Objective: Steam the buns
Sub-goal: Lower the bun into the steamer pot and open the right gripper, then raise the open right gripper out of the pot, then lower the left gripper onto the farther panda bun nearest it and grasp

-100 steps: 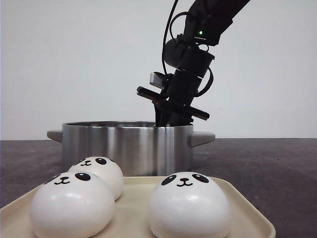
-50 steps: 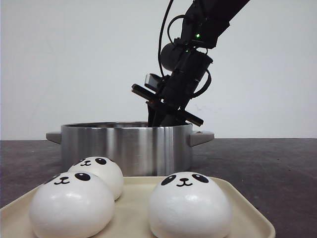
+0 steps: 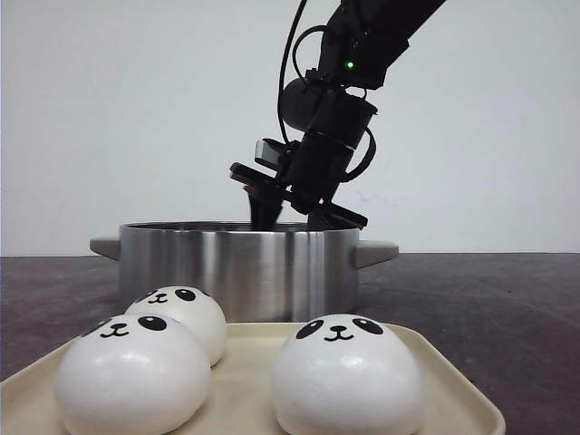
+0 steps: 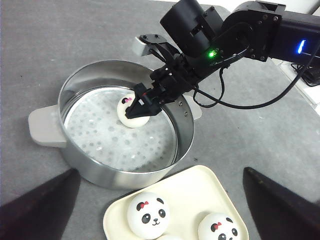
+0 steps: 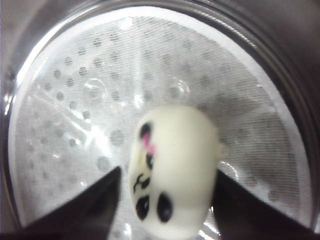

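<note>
Bun [image 5: 172, 162] on the perforated liner [image 4: 100, 135] inside the steel pot [image 4: 80, 165], between the spread fingers of the right gripper [image 4: 142, 105], untouched on either side | gripper further left than a second ago | pot rim close around | three buns [image 3: 347, 373] on tray [image 3: 453, 390] on table [image 3: 507, 308] | left gripper [image 4: 160, 210] spread, empty.

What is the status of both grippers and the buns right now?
Right gripper over the steamer pot, fingers either side of one bun on the liner. Left gripper open above the tray. Three buns wait there. Nothing obstructing.
</note>
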